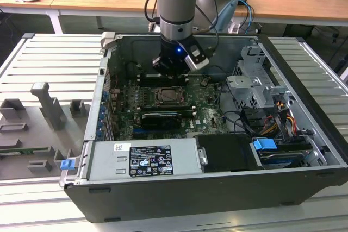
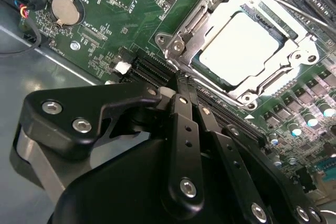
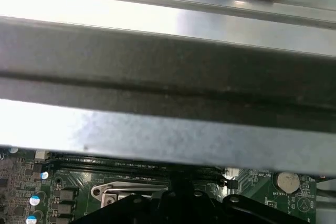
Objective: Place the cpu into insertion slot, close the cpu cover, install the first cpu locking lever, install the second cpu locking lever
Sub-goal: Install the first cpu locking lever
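Green board (image 2: 121,19), cpu (image 2: 247,45) flat in insertion slot (image 2: 239,85) (square), tool (image 2: 181,85) closed, empty.

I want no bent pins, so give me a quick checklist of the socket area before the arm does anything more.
1. Pale silvery square cpu lies in the silver-rimmed insertion slot: ok, it looks flat.
2. Silver metal cpu cover frame down around the chip: ok, it looks closed.
3. Both locking levers latched: cannot tell.
4. Black hand closed with nothing in it: ok.
5. Hand clear of the socket: ok in the second wrist view, its tips sit beside the rim over the green circuit board.
6. Loose parts on the board near the socket: ok, none seen.
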Motion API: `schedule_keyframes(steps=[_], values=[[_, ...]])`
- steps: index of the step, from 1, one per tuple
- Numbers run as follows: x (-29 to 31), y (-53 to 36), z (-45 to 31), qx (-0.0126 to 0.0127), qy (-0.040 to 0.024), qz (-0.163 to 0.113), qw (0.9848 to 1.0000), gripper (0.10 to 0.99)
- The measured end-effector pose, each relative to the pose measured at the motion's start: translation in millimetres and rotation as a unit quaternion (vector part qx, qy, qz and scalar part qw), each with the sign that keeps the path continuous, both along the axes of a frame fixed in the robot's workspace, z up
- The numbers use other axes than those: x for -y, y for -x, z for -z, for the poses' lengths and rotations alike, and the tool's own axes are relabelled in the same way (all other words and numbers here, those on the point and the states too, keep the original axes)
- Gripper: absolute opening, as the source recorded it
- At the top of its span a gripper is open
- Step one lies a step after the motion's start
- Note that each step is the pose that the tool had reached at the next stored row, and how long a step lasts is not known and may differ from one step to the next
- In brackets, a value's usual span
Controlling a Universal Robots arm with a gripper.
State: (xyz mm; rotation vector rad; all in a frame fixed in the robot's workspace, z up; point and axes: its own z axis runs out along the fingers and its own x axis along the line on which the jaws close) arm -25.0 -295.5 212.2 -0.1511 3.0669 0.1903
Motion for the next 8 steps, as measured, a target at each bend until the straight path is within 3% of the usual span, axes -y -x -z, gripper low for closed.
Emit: schedule_keyframes(steps=[8], values=[[5.1, 0.0, 0.0, 0.0, 0.0, 0.0, 1.0, 0.106]])
